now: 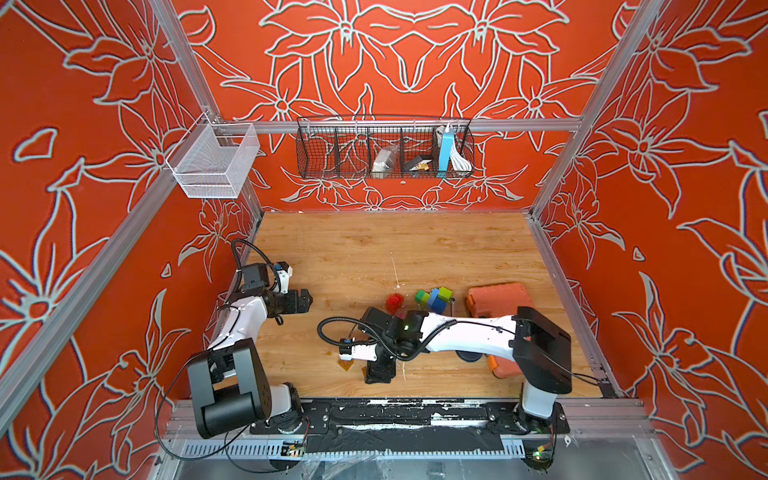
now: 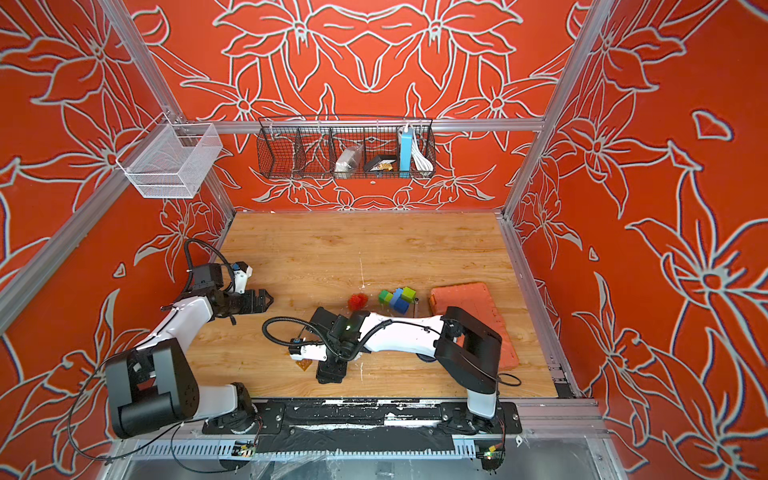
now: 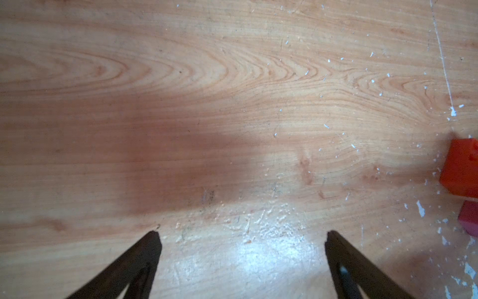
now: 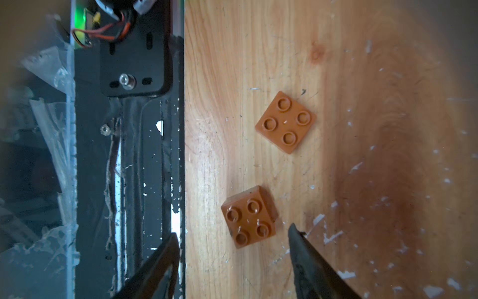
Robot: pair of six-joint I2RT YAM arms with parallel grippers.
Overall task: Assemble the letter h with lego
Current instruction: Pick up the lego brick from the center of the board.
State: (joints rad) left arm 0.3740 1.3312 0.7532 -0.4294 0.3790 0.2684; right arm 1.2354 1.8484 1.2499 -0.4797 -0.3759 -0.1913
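Two amber-brown lego bricks lie near the table's front edge in the right wrist view, one farther off (image 4: 285,122) and one (image 4: 249,217) just ahead of my right gripper (image 4: 232,231). That gripper is open and neither finger touches the brick. In a top view only one amber brick (image 1: 347,365) shows, beside the right gripper (image 1: 378,374). A red brick (image 1: 395,302) and a green, blue and lime cluster (image 1: 434,299) sit mid-table. My left gripper (image 3: 242,233) hangs open over bare wood at the left (image 1: 305,299), with a red brick (image 3: 460,168) off to its side.
An orange tool case (image 1: 498,297) lies at the right, partly under the right arm. The black front rail (image 4: 129,155) runs close beside the right gripper. A wire basket (image 1: 384,149) and a white mesh basket (image 1: 214,162) hang on the frame.
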